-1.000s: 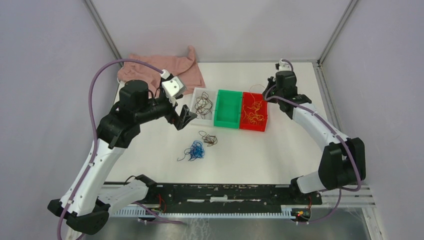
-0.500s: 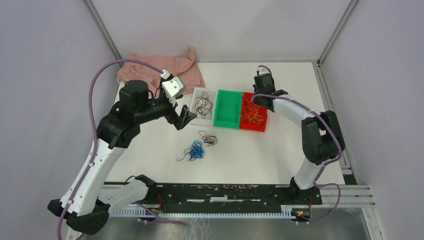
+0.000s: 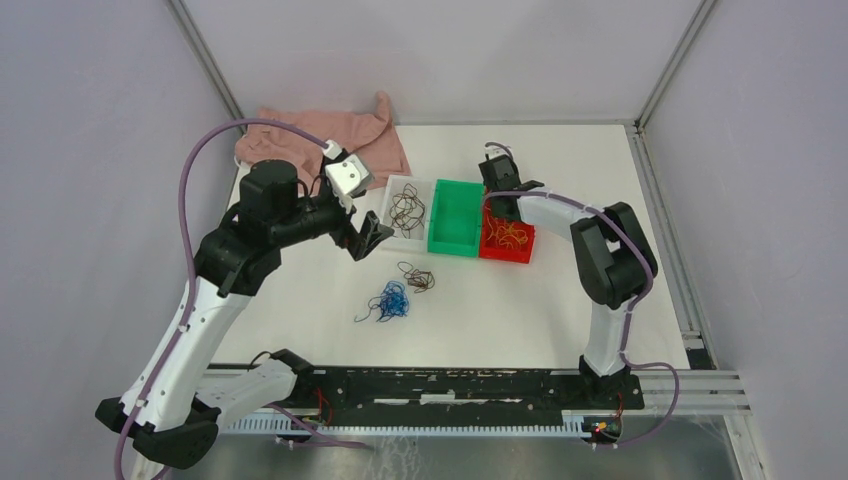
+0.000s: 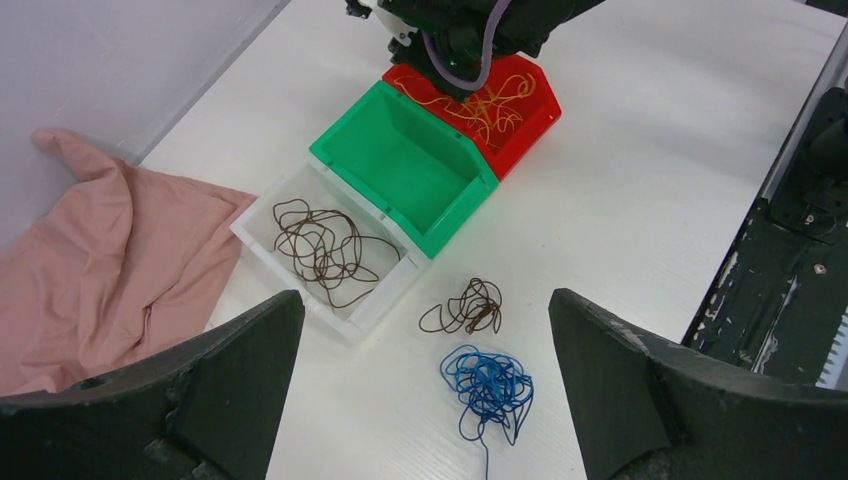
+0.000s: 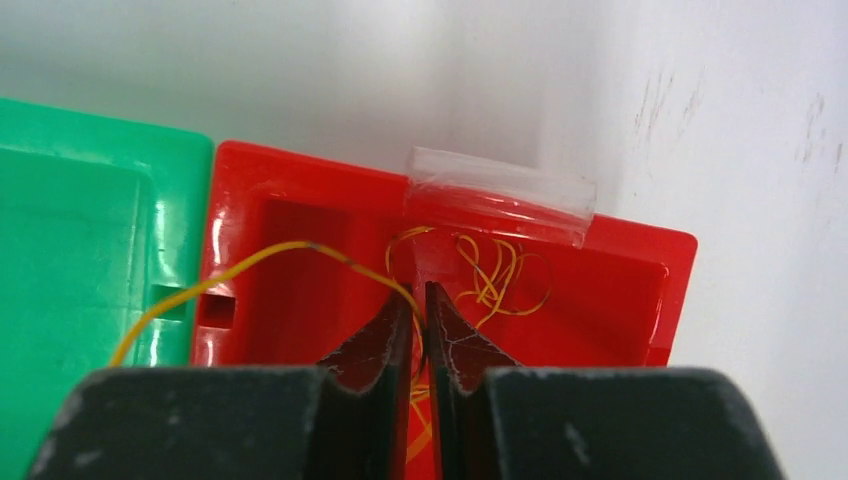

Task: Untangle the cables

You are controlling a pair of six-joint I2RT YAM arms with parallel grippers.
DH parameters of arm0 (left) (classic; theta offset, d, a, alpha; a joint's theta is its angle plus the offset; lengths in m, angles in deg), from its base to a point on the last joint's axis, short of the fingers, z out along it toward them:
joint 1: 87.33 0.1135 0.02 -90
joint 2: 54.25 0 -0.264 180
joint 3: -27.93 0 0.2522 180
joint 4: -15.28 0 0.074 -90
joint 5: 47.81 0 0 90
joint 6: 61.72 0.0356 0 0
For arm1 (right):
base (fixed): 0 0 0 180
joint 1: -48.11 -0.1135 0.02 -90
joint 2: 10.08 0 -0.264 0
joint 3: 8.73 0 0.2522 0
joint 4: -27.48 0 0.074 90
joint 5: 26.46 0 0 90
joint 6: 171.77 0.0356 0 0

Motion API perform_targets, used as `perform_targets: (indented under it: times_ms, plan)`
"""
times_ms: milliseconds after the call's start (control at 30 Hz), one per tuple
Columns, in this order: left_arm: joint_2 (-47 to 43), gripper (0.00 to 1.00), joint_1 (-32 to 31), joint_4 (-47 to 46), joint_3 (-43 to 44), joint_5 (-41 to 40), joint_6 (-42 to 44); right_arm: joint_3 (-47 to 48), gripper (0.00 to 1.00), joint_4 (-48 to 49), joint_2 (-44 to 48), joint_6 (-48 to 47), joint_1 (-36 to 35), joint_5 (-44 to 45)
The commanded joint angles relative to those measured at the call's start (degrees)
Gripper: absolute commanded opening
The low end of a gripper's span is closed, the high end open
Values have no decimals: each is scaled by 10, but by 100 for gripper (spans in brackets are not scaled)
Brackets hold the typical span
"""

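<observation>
**Right gripper pinched on a yellow strand at the red bin, left gripper wide over the surface**

On my right wrist feed, the right gripper [image 5: 421, 300] sits nearly closed, its two dark fingertips pressed to either side of a single yellow-orange strand [image 5: 270, 252]. From the pinch, that strand arcs left over the red bin [image 5: 250, 190] and crosses the shared wall onto the green bin [image 5: 90, 200]. More yellow-orange cables [image 5: 490, 275] lie looped in the red bin just past the fingertips. A clear plastic strip [image 5: 500, 195] sits on the bin's far rim.

From the top camera I see the right arm reaching over the far end of the red bin; the fingers themselves are hidden under the wrist there.

The left gripper [image 4: 425, 298] hangs above the surface [image 4: 640, 180] with its fingers spread wide and nothing between them. Through that gap I see three bins touching in a row: a white bin [image 4: 262, 215], then the green one, then the red one. A dark brown cable [image 4: 325, 245] lies coiled inside the white bin. The green bin holds no bunch that I can see.

Two bunches lie loose on the surface just in front of the white bin. A small dark brown bunch [image 4: 468, 308] is nearer the bins, and a blue bunch [image 4: 488, 385] lies just beside it on the near side. I cannot tell whether the two touch. A pink cloth [image 4: 110, 250] is crumpled at the far left, close to the white bin.
</observation>
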Motion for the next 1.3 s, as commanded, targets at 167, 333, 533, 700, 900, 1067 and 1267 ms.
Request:
perform_targets:
  times_ms: [167, 333, 533, 700, 900, 1067, 1267]
  plan:
    - [4, 99, 9, 7, -18, -1, 37, 51, 36, -12, 84, -15, -2, 4]
    - [19, 100, 26, 17, -16, 12, 40, 65, 40, -53, 130, -25, -2, -13]
    - [20, 99, 32, 18, -12, 16, 48, 37, 43, -67, 175, -21, 7, -70]
    - [20, 100, 35, 18, -10, 22, 47, 29, 48, -25, 186, -12, 8, -163]
    - [17, 99, 40, 20, -6, 24, 48, 78, 53, 1, 118, -50, -5, -225]
    - [15, 99, 44, 21, -6, 25, 51, 86, 53, 4, 72, -90, -18, -234]
    - [16, 99, 46, 19, -4, 30, 47, 92, 52, 9, 41, -121, -35, -168]
